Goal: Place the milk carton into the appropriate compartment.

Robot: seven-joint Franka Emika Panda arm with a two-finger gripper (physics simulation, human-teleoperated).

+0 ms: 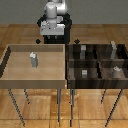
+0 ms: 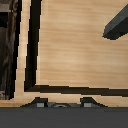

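The milk carton [image 1: 33, 59], a small pale grey carton with a peaked top, stands upright on the floor of the light wooden tray [image 1: 10, 75] at the exterior view's left. My gripper [image 1: 52, 40] hangs at the tray's far edge, well behind the carton and apart from it. In the wrist view the gripper [image 2: 64, 104] is open, its two fingertips [image 2: 40, 103] spread with only the tray's rim between them. A grey slanted shape [image 2: 117, 25] at the frame's edge looks like the carton.
A dark wooden bin [image 1: 68, 70] split into several compartments stands at the exterior view's right, touching the tray. It holds a small grey cube [image 1: 85, 73], a taller slim grey box [image 1: 114, 48] and other grey items. Both stand on thin legs over a wood floor.
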